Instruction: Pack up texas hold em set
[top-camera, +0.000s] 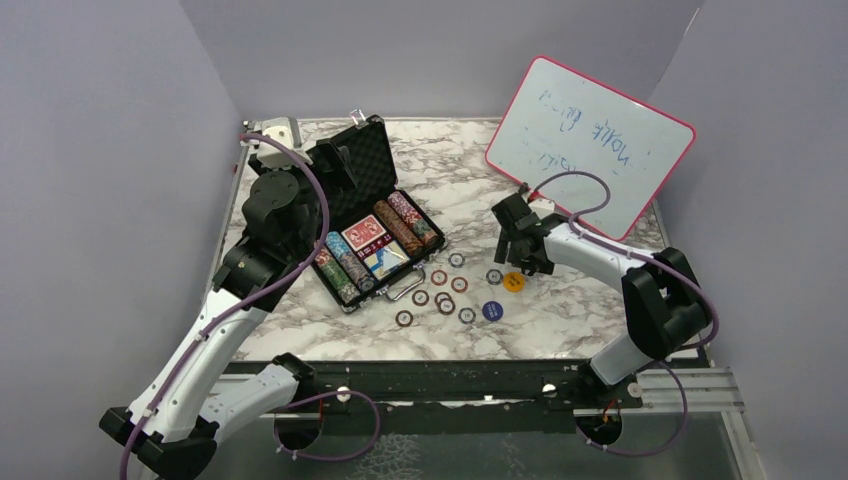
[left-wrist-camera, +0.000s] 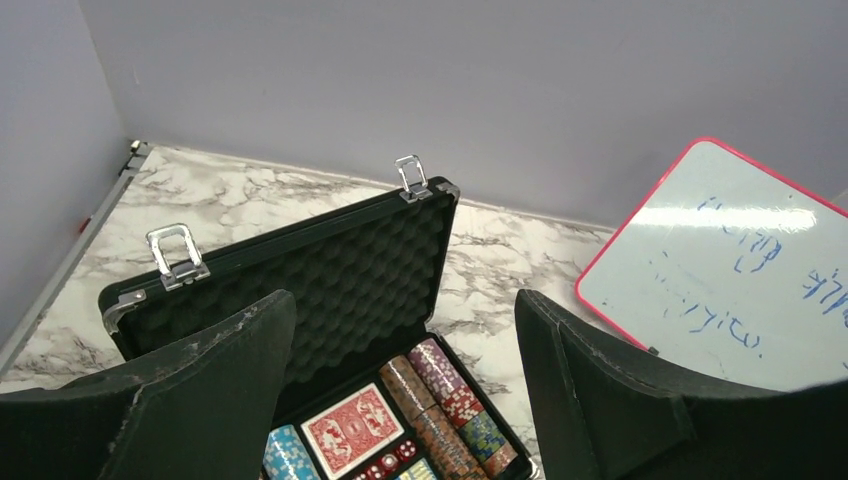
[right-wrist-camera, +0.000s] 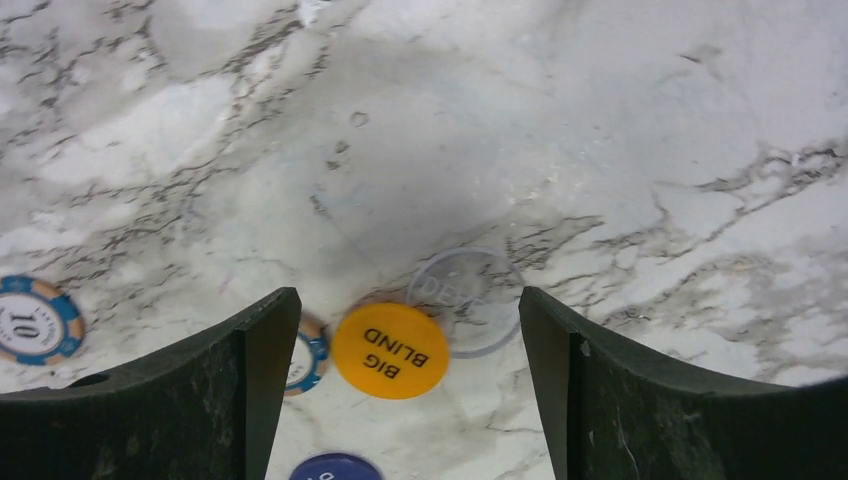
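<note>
Now the right hand (right-wrist-camera: 405, 300) hangs released above the yellow button (right-wrist-camera: 390, 350). Left hand (left-wrist-camera: 405, 300) gapes empty over the briefcase (left-wrist-camera: 340, 265).

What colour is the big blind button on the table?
The big blind button is orange-yellow with dark lettering, clearest in the right wrist view.

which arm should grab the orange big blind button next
Right. The right pincer, open, hovers directly over the orange button; the left pincer is up by the case lid, away from it.
</note>
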